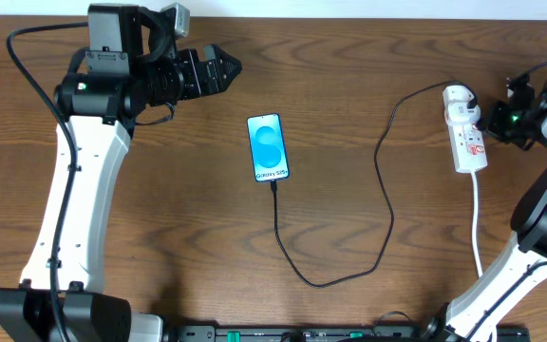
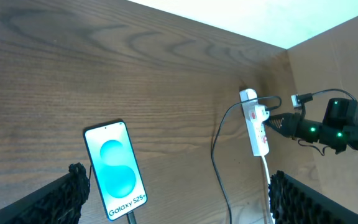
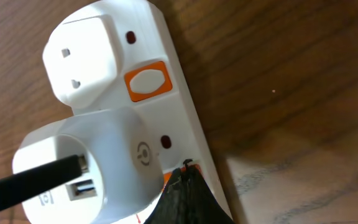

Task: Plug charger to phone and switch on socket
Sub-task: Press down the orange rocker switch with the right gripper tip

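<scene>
Wooden counter (image 1: 349, 57): right tool (image 3: 184, 179), closed tight and empty, makes a narrow tip at the switch (image 3: 168, 177) of the socket (image 3: 110, 93), seemingly to press it; left tool (image 1: 226, 68) spread wide, empty.

Socket (image 3: 166, 93) only partly seen
The socket runs past the bottom edge; the right gripper (image 3: 188, 177) covers most of its second orange switch (image 3: 168, 178).

A dark brown wood-grain table (image 1: 349, 57) fills the scene. Beyond its far edge runs a bright, pale strip of floor or wall (image 1: 349, 8). A black rail (image 1: 330, 334) lines the near edge. The light is even and the shadows soft.
</scene>
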You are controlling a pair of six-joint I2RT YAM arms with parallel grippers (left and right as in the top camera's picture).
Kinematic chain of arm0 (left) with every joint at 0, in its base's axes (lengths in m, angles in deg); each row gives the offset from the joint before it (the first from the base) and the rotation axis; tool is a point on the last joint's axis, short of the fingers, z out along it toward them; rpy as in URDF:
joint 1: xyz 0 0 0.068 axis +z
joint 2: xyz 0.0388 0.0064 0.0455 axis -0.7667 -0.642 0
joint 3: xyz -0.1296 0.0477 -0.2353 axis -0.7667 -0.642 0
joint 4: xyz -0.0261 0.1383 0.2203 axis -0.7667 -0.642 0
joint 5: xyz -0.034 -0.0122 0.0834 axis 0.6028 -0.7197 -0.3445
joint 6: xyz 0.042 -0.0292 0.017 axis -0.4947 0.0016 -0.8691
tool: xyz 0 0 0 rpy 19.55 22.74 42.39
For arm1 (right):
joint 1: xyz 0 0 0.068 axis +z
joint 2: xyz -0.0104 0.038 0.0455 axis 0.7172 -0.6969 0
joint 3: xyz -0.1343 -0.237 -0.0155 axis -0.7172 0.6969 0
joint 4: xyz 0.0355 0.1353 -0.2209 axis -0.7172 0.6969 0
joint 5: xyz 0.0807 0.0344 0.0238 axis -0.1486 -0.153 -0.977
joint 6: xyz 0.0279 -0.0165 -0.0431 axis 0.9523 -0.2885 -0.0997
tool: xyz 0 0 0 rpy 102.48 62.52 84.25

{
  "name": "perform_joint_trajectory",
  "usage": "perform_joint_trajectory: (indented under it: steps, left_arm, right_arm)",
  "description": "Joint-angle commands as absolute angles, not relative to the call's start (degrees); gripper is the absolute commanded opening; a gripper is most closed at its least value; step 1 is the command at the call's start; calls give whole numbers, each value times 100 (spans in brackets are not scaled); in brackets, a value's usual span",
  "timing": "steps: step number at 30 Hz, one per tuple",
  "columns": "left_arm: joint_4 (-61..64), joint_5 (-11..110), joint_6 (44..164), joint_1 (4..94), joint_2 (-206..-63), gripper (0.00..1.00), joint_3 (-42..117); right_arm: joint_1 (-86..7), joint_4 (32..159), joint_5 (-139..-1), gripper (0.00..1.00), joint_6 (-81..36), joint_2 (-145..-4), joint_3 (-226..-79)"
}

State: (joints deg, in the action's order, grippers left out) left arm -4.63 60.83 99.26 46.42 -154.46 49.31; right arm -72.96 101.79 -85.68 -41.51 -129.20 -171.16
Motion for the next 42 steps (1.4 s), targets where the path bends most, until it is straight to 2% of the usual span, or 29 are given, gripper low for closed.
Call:
perform_joint_trajectory:
  steps: [1, 42]
  left_arm:
    - [-476, 6051, 9871, 4655, -15400, 93, 4988]
    - [-476, 6051, 9871, 4655, -15400, 93, 4988]
  right_arm:
    - [-6970, 10310, -8728, 1, -4266, -13051, -17037]
    - [-6627, 10579, -8951, 1, -4183, -13088, -17033]
